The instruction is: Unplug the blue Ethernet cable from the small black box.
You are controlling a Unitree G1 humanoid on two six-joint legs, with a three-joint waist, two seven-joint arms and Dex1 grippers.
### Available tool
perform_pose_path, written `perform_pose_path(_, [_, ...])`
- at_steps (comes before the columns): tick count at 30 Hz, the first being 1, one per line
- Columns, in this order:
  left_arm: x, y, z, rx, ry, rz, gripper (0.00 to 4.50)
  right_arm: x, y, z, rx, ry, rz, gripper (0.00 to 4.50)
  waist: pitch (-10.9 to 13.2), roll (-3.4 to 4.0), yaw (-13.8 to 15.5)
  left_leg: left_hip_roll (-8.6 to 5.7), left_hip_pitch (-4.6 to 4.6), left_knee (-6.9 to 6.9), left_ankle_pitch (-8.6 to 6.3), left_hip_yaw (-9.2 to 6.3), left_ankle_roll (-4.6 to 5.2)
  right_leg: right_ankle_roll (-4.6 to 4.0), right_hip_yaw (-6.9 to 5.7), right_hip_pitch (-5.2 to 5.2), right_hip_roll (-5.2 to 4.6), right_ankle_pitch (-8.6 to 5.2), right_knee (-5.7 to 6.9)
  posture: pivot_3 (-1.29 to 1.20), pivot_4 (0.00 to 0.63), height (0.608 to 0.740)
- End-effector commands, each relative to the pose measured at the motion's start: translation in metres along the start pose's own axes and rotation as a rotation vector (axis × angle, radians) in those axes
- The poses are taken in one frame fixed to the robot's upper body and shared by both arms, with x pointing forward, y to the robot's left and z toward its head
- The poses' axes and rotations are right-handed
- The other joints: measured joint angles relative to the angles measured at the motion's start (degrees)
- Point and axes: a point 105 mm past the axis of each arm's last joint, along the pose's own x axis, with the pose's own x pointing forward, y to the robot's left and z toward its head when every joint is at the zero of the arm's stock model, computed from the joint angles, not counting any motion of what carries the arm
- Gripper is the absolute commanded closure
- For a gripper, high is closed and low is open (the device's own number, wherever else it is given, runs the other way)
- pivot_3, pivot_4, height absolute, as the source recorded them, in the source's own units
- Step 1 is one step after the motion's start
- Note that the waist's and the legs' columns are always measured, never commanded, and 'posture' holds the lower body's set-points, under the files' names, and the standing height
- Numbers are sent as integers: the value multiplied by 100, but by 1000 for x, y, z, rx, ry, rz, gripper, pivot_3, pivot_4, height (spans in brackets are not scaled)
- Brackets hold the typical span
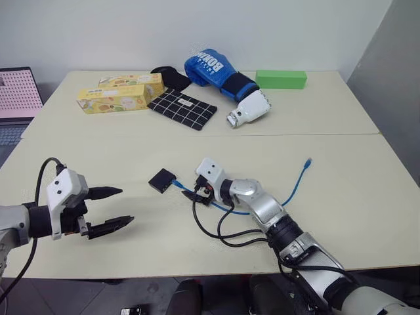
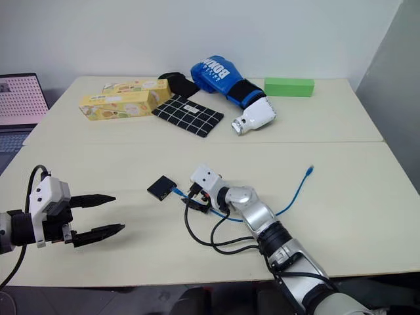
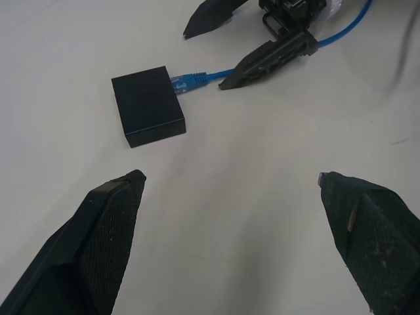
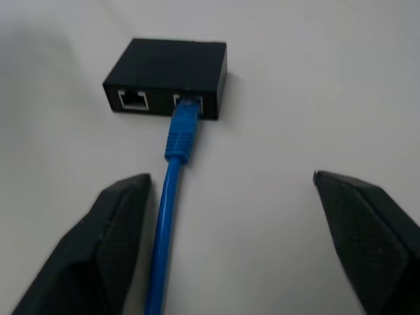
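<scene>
One small matte black square box (image 1: 161, 180) lying flat near the middle of the pale beige surface (image 1: 341, 164), two ports on its side in the right wrist view, one empty, one filled. One thin bright blue Ethernet cable (image 1: 296, 182) plugged into that second port, its blue plug (image 4: 182, 133) seated in the box, the cord running right under the right arm and curving away to a free end further right on the surface.

Two claws in sight. Right claw (image 3: 226, 49) just right of the box, fingers spread apart on either side of the cable, gripping nothing; one finger (image 4: 98, 243) close beside the cord, the other (image 4: 374, 239) well apart from it. Left claw (image 1: 110, 209) at the near left, well apart from the box, fingers wide open and empty, pointing right toward the box.

At the far side: two yellow printed cardboard cartons (image 1: 115, 98) side by side, one black-and-white grid-patterned cloth (image 1: 182, 109) just right of them, one blue boxing glove with a black cuff (image 1: 216, 69), one white and grey device (image 1: 249, 109) near the glove's cuff, one green rectangular block (image 1: 281, 79) at the far right. One laptop with a pink screen (image 1: 18, 95) at the far left edge
</scene>
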Motion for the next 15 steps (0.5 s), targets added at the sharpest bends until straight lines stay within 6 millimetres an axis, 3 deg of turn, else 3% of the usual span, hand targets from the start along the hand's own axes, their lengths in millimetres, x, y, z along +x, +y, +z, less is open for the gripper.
perform_pose_path(1, [-1,4,7,42,-20,38,0,6,5,11,-15,-35,5,1463,0,0,-19,0,1,0,0,0,0,0,0,0,2,0,1,0,150,740])
perform_pose_path(8, [2,6,5,39,-23,53,0,9,19,14,-47,-42,35,3233,0,0,-22,2,2,-6,0,-1,0,-2,0,-1,2,-1,1,0,150,740])
perform_pose_path(13, [6,8,5,25,-40,60,0,1,11,20,-104,-59,15,4444,0,0,-19,2,2,-5,0,-3,0,-2,-1,-1,2,-1,2,0,150,740])
perform_pose_path(15, [7,10,2,1,-45,68,0,-7,3,24,-135,-74,3,4483,0,0,-11,2,1,-5,0,-4,0,-2,-2,-1,2,-1,2,0,150,740])
